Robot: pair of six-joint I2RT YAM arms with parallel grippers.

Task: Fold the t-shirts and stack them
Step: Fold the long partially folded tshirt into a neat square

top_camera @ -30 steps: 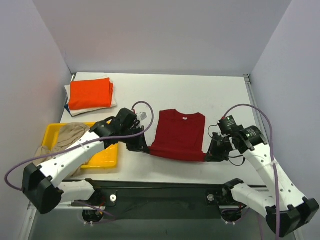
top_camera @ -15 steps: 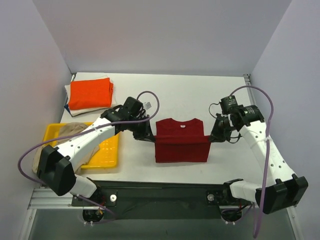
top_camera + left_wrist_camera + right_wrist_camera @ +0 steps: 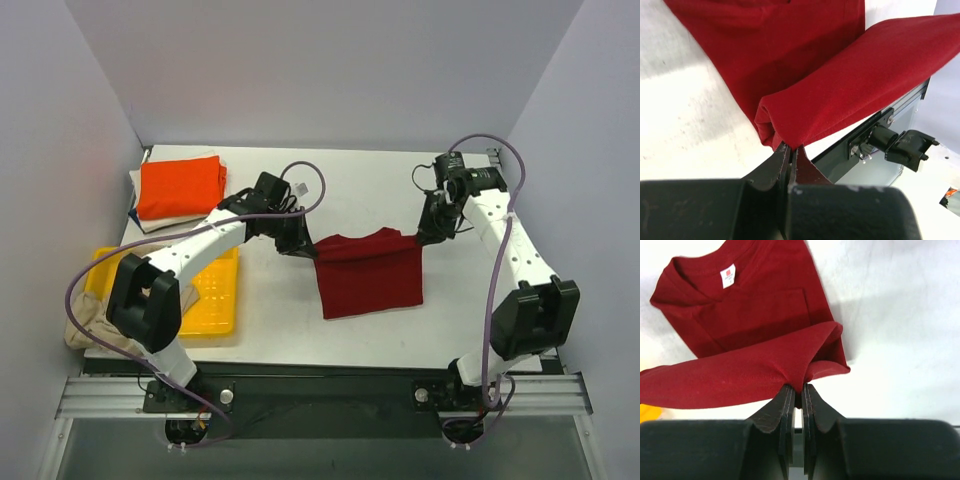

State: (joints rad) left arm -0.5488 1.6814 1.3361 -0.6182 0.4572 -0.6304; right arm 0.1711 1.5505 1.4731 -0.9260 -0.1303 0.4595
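Note:
The dark red t-shirt (image 3: 370,277) lies mid-table with its near half lifted and folded toward the back. My left gripper (image 3: 304,247) is shut on the shirt's left corner, seen in the left wrist view (image 3: 790,146) pinching the cloth (image 3: 840,75). My right gripper (image 3: 424,236) is shut on the right corner, seen in the right wrist view (image 3: 797,388) pinching the cloth (image 3: 745,370). A folded bright orange t-shirt (image 3: 180,186) tops a stack at the back left, over a beige one (image 3: 150,223) and a blue one (image 3: 133,213).
A yellow plastic tray (image 3: 215,300) stands at the left front. Beige cloth (image 3: 78,330) hangs over its near left edge. White walls close in the table at the back and both sides.
Both grippers have carried the red shirt's near edge up and toward the back of the table, folding the shirt over itself. Both arms have stretched out farther from their bases.

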